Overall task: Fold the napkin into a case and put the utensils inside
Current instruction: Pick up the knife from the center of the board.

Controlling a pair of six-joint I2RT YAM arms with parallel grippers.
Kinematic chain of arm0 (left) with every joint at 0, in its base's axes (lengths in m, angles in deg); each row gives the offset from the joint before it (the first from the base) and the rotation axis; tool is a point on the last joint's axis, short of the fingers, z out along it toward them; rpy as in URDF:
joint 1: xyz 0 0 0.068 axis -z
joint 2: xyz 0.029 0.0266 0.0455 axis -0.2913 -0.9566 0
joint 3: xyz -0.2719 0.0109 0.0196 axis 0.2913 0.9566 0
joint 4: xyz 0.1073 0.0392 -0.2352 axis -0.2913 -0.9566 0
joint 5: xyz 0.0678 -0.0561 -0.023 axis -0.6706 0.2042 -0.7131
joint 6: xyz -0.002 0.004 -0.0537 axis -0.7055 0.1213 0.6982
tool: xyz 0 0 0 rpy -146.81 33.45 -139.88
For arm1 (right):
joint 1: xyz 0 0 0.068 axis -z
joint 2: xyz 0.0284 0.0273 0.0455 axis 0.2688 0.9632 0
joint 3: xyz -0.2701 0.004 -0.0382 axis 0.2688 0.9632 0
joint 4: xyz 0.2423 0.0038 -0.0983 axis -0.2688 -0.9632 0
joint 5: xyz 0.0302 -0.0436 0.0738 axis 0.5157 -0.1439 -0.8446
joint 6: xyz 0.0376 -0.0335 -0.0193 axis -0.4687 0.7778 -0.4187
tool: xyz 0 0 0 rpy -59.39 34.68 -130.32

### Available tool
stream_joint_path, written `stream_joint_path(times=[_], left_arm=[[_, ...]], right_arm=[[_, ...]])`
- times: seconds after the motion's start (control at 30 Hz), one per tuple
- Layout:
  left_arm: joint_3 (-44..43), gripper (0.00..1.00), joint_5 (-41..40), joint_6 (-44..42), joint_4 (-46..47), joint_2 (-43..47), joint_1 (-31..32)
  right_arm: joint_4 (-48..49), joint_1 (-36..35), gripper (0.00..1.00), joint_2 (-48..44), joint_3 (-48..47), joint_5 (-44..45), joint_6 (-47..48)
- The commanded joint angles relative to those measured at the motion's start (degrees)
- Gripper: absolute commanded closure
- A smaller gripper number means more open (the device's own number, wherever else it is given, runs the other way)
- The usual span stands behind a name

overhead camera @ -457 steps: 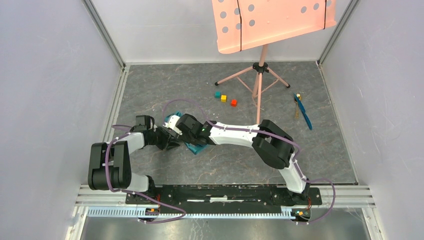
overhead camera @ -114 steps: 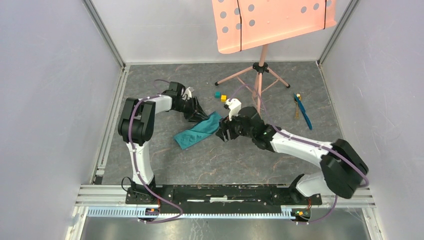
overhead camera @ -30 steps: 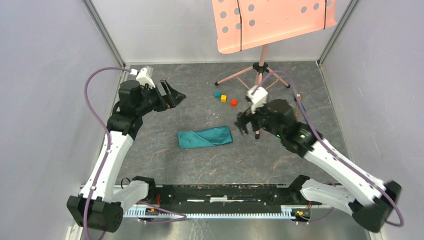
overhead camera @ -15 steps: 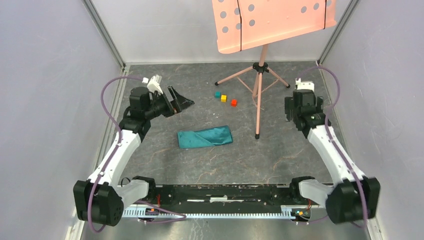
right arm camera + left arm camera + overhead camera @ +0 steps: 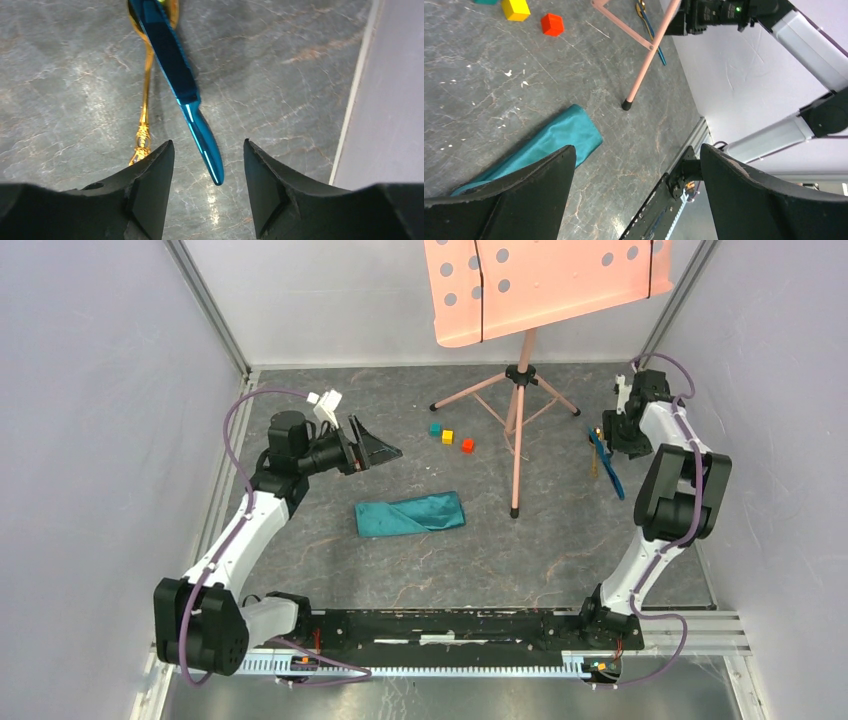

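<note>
No writing, label, brand, number or sign can be read in any of the views.

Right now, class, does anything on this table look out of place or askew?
The blue utensil lies crossed over the gold spoon at the far right; a pink stand and three cubes seem unrelated clutter.
</note>
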Motion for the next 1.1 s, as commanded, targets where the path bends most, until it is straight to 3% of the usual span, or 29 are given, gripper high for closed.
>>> stream_joint_path(times=[0.0,0.33,0.5,0.67,0.9,1.0,1.07], left_arm=[[0.2,0.00,4.3,1.5,4.3,-1.1,0.2],[0.9,0.00,6.2,2.2,5.8,-3.4,-0.4],[1.0,0.00,7.1,2.3,6.0,-4.7,-0.5],[1.2,0.00,10.2,5.6,9.8,-10.0,1.3],[6.8,0.00,14.4,24.4,35.7,-17.4,2.1],[7.3,0.00,12.9,26.7,37.1,-19.3,2.2],[6.8,0.00,11.5,24.8,32.8,-18.3,2.3]], right_arm=[[-4.6,0.0,0.42,3.8,-4.9,-6.5,4.0],[-5.4,-0.1,0.51,9.9,-5.2,-6.8,3.8],[-4.7,-1.1,0.62,11.5,-2.9,-4.2,3.2],[-0.3,-2.8,0.83,9.5,4.9,-1.4,3.0],[11.8,-5.6,0.95,0.3,21.8,-6.2,-0.7],[13.9,-6.0,1.00,-2.9,26.1,-7.6,-2.8],[15.3,-6.0,1.00,-5.6,29.3,-6.2,-4.8]])
